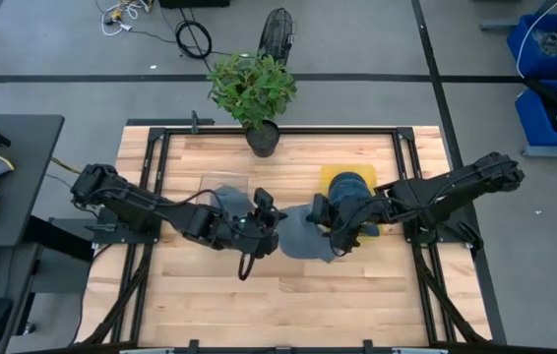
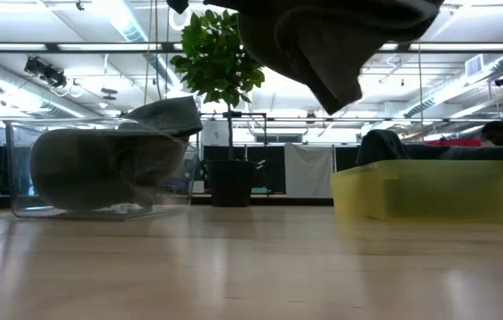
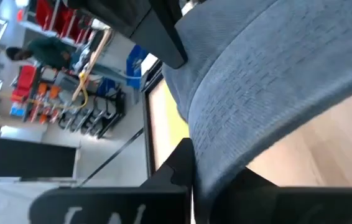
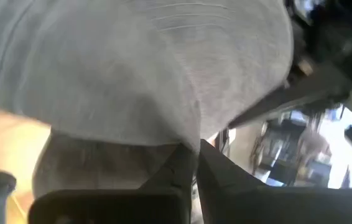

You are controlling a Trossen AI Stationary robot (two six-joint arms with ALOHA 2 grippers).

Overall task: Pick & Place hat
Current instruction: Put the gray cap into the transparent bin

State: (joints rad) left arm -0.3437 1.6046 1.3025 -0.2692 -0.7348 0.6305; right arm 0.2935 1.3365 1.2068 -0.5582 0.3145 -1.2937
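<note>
Grey hat [image 1: 303, 239] gripped between both hands

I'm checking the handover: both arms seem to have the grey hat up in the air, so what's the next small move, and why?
Probably the left gripper should open its jaws. Both it and the right gripper clamp the grey hat, held above the table, and the yellow bin lies on the right arm's side.
</note>
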